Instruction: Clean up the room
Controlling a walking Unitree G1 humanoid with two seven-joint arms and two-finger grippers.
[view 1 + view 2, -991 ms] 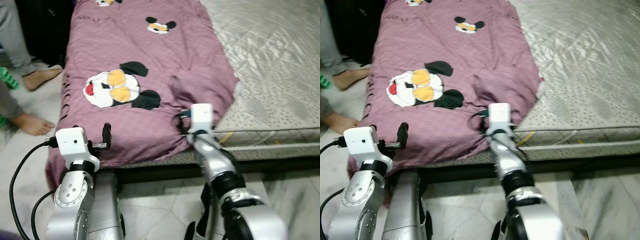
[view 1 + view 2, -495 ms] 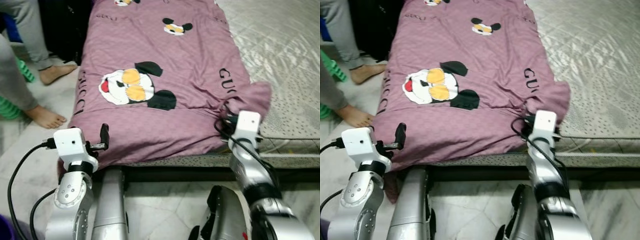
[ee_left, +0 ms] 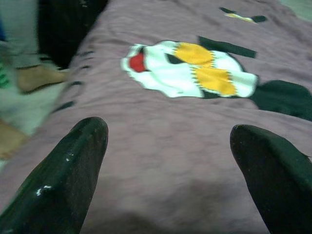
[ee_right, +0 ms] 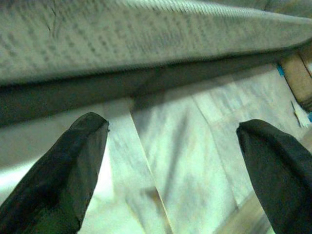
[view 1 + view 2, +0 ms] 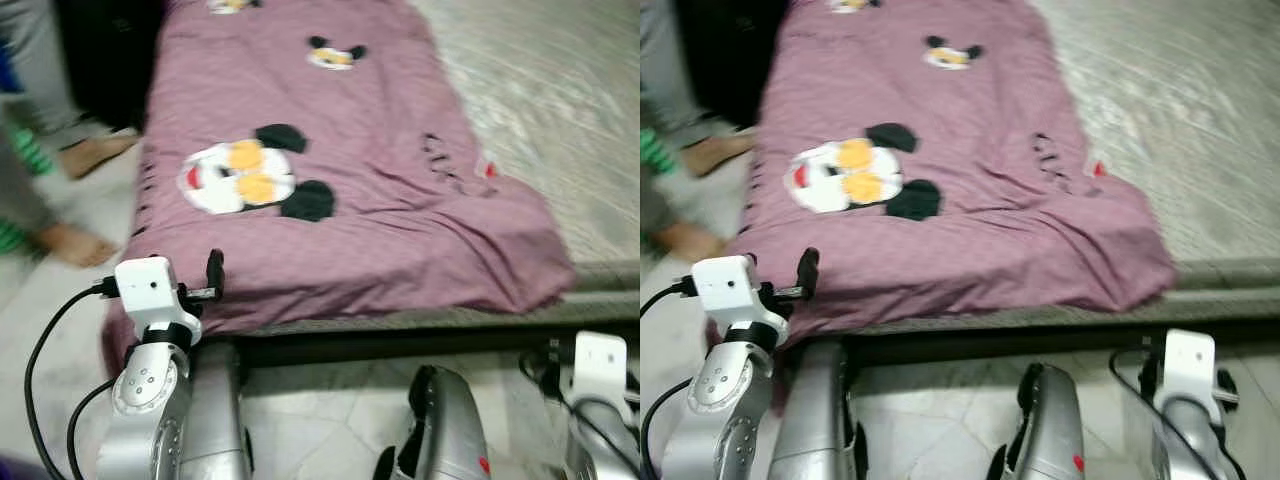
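Blanket [image 5: 340, 190] corner is now lying free and spread toward the mattress [image 5: 560, 90] edge, where half a second ago the right gripper was pinching it in a bunched fold. That gripper [image 4: 170, 170] is now hanging low beside the bed, fingers wide apart and holding nothing, pointing at the floor [image 4: 195, 161] under the bed frame [image 5: 400, 345]. Judging by this, one pull-and-release of the spreading step is done, and the blanket is covering more of the bed than a second ago.

Left gripper [image 3: 168, 161] is hovering just over the near left part of the blanket, fingers spread wide and empty, with the cartoon print [image 3: 190, 68] lying ahead of it. The blanket is draping over the bed's near edge and left side, still rumpled near the right corner, so more smoothing is probably waiting.

A person's bare feet [image 5: 70, 240] are standing on the floor just left of the bed, close to where the left arm is working, and need care. Both head views are blurring, so the camera is moving.
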